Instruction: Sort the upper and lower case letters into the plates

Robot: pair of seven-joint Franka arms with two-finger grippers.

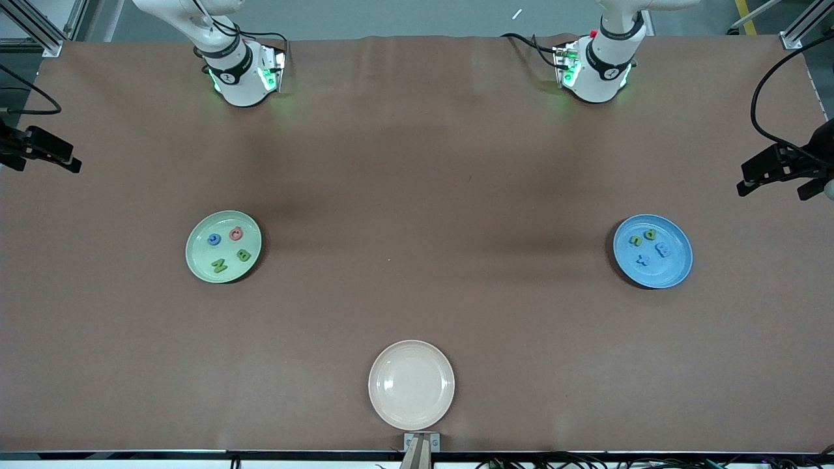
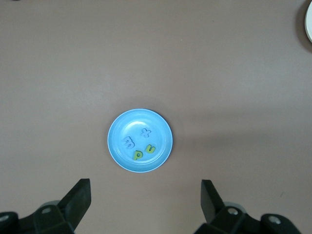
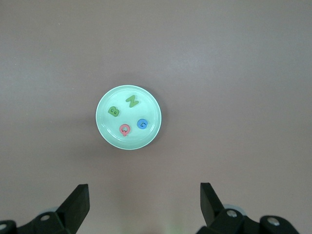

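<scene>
We saw the mint green plate (image 1: 223,247) toward the right arm's end of the table, with four letters lying in it: a blue G (image 1: 214,240), a pink Q (image 1: 236,233), a green B (image 1: 244,255) and a green N (image 1: 219,264). The blue plate (image 1: 652,251) sat toward the left arm's end, holding four more: a green u (image 1: 636,240), a green p (image 1: 649,234), a blue m (image 1: 663,249) and a blue x (image 1: 643,260). All letters lay apart from each other inside their plates.

A cream plate (image 1: 411,385) with nothing in it sat nearer the front camera, between the two.

We noted the left gripper (image 2: 146,200) high over the table above the blue plate (image 2: 140,140), fingers (image 2: 80,197) spread wide, holding nothing. The right gripper (image 3: 145,202) hung high above the mint green plate (image 3: 128,117), fingers (image 3: 78,201) spread just as wide, also holding nothing. Neither gripper touched any letter or plate. In the front view we saw the arm bases, at the top edge of the table (image 1: 417,163), and the grippers, at the sides.
</scene>
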